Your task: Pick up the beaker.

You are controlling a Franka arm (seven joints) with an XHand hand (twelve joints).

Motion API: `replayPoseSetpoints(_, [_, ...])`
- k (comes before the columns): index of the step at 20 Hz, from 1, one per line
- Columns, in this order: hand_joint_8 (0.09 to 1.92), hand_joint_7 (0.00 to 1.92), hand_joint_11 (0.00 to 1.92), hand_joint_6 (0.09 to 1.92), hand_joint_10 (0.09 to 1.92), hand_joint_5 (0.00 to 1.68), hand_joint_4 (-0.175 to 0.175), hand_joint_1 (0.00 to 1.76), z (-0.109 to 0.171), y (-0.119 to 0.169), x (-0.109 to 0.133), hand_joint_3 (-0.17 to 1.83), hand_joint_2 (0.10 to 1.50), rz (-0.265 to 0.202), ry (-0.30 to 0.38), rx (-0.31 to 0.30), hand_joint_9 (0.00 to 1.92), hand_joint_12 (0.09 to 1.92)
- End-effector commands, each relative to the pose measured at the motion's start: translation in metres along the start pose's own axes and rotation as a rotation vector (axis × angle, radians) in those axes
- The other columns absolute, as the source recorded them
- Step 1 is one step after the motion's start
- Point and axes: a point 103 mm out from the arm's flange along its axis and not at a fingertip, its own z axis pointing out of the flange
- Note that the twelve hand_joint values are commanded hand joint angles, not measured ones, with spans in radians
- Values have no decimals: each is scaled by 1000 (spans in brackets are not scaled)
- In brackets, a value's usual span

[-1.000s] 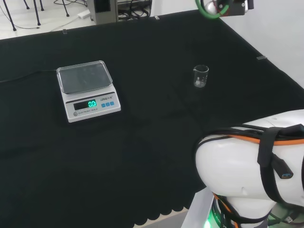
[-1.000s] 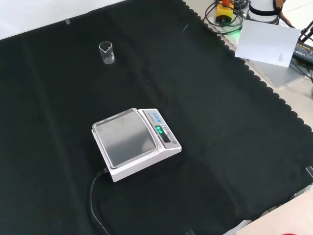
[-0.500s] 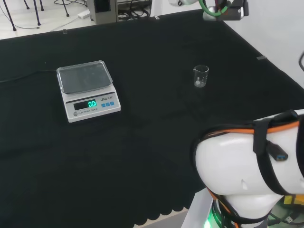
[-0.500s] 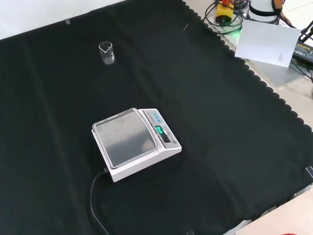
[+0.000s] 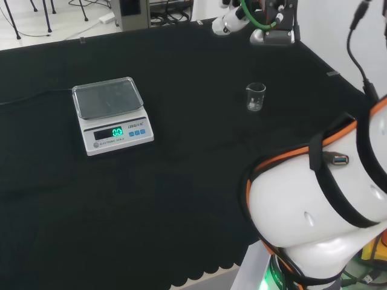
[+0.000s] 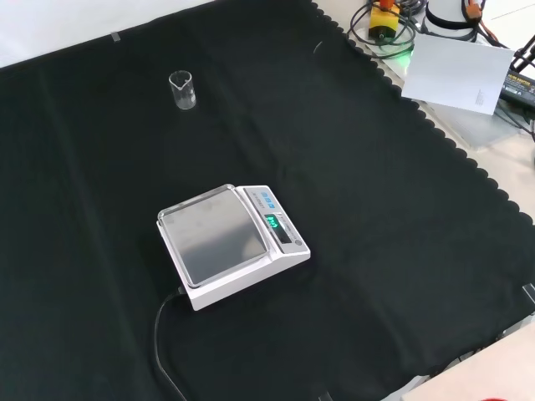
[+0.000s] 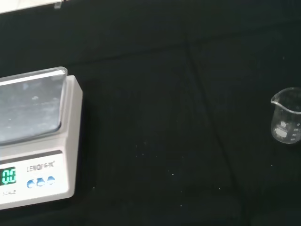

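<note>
In the head view, the arm's white links (image 5: 320, 211) bulk at the near right. Farther in, a white electronic scale (image 5: 112, 115) sits on the left of the black-clothed desk (image 5: 181, 199), its green display lit and its pan bare. The small clear glass beaker (image 5: 256, 96) stands upright to the right, well apart from the scale, with nothing touching it. At the far edge, high above the beaker, the hand (image 5: 233, 21) shows partly; whether its fingers are apart or together cannot be told.
</note>
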Motion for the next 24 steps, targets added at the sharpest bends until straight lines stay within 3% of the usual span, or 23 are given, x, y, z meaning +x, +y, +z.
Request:
replayPoseSetpoints(1, [661, 436, 164, 193, 732, 449, -11, 716, 12, 38, -16, -175, 1093, 9, 28, -8, 590, 1432])
replayPoseSetpoints(7, [667, 448, 185, 200, 738, 463, -14, 713, 34, 63, -32, -175, 1090, 10, 28, 17, 609, 1424])
replayPoseSetpoints(10, [669, 453, 195, 203, 737, 468, -14, 714, 45, 78, -40, -175, 1086, 39, 1, 36, 613, 1418])
replayPoseSetpoints(15, [667, 449, 200, 205, 734, 466, -15, 721, 59, 101, -53, -175, 1073, 49, 3, 63, 608, 1413])
replayPoseSetpoints(18, [668, 449, 199, 206, 733, 466, -15, 725, 66, 112, -60, -175, 1069, 34, 19, 57, 608, 1412])
replayPoseSetpoints(22, [676, 469, 211, 212, 739, 475, -19, 732, 77, 124, -71, -175, 1068, 47, -46, 61, 625, 1412])
replayPoseSetpoints(24, [677, 473, 217, 218, 739, 484, -19, 739, 83, 130, -75, -175, 1068, 59, -40, 75, 630, 1410])
